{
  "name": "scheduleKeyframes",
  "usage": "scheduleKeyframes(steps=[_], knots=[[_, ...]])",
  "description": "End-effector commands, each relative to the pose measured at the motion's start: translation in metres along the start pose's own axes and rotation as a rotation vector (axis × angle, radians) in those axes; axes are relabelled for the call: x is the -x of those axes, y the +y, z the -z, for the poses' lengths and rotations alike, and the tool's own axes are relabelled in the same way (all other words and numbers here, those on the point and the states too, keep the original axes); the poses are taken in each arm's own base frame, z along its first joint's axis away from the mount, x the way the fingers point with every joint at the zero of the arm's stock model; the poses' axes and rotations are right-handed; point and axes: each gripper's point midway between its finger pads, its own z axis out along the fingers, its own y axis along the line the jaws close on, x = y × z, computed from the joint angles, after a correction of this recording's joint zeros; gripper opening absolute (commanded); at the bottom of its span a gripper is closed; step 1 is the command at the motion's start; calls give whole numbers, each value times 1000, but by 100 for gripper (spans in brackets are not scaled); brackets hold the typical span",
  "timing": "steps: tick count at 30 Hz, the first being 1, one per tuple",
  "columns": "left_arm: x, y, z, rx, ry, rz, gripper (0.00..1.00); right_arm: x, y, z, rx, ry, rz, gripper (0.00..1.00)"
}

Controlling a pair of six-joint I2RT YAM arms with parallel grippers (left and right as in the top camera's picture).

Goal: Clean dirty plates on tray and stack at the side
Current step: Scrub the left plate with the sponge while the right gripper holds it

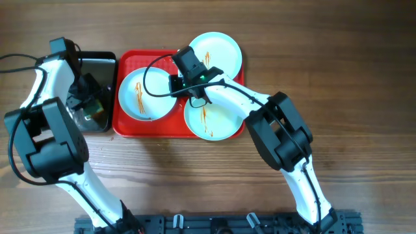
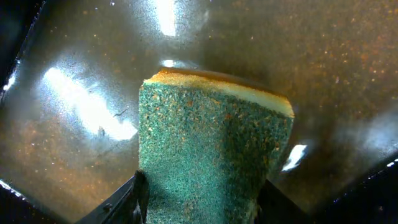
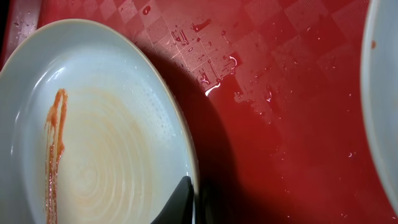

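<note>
Sponge point(image 2: 211, 143) sits clamped between left fingers point(image 2: 140, 194); right fingers point(image 3: 181, 200) touch plate point(image 3: 93, 124) rim.

Large red rectangular plastic tray point(image 1: 127, 65) w/ rounded corners lies flat, floor wet w/ droplets. Round pale mint-white left plate point(image 1: 147, 95) sits inside, orange-brown streaks. Near-right plate point(image 1: 211, 123), same type, streaked, overhangs front rim. Far-right plate point(image 1: 218, 52) looks mostly clean, overhangs back rim.

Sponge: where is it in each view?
Overhead: far left, sponge over the black pan.
Left wrist: sponge lower centre, between the fingers.
Right wrist: not in it.
Shared landmark: the black pan.
</note>
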Motion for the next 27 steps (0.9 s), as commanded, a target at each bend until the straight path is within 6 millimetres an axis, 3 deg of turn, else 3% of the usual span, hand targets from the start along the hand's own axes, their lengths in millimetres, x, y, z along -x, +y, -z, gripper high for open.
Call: scheduleKeyframes(steps=[1, 2, 5, 8, 12, 14, 16, 20, 22, 24, 25, 27], knots=[[1, 2, -4, 17, 6, -48, 67, -18, -12, -18, -40, 43, 5, 8], [1, 3, 1, 19, 4, -63, 75, -18, -12, -18, -39, 41, 5, 8], [3, 3, 7, 14, -8, -75, 77, -17, -11, -18, -37, 37, 6, 8], [5, -2, 1, -10, -24, -67, 59, -17, -11, -18, -36, 36, 6, 8], [0, -1, -11, -12, -30, -64, 43, -17, -11, -18, -37, 37, 6, 8], [-1, -2, -14, -14, -33, -60, 18, -17, -11, -18, -36, 36, 6, 8], [-1, -2, -14, -14, -32, -56, 4, -17, -11, -18, -36, 36, 6, 8], [-6, -15, -10, -95, -3, -59, 4, -17, -11, -18, -36, 37, 5, 8], [0, -15, 10, -96, -7, -66, 4, -17, -10, -18, -28, 41, 5, 8], [18, -15, 53, -116, -71, -65, 4, -19, -7, -18, -13, 50, 5, 8], [29, -15, 87, -138, -138, -59, 4, -18, -7, -17, -13, 49, 5, 8], [37, -14, 119, -161, -215, -74, 4, -19, -5, -16, -1, 54, 13, 8]])
